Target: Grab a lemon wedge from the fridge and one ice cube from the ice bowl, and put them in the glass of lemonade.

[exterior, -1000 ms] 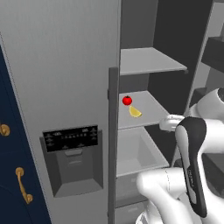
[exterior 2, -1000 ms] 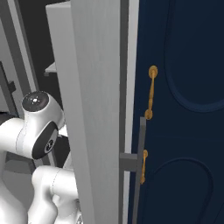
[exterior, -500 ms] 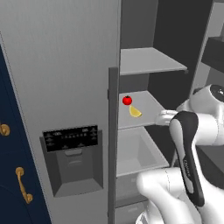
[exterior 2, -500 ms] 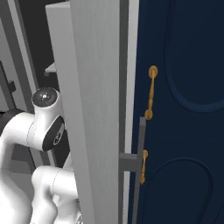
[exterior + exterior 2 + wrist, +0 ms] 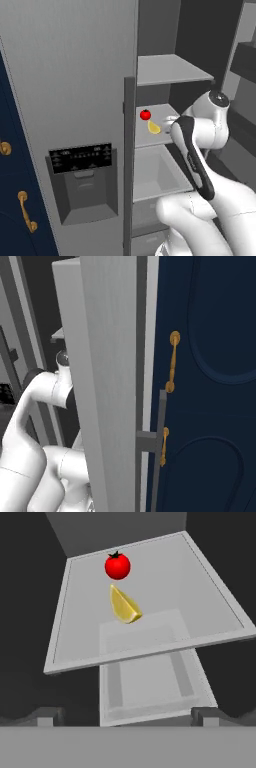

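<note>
Reaching into fridge [image 5: 75, 75]: gripper [image 5: 128, 716] spread wide, empty; lemon wedge [image 5: 124, 606] unpicked on shelf; ice step outstanding.

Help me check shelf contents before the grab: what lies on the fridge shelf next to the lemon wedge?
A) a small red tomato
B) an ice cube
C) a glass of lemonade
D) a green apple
A: the hand view shows a small red tomato with a dark stem just beyond the lemon wedge on the same shelf.
</note>
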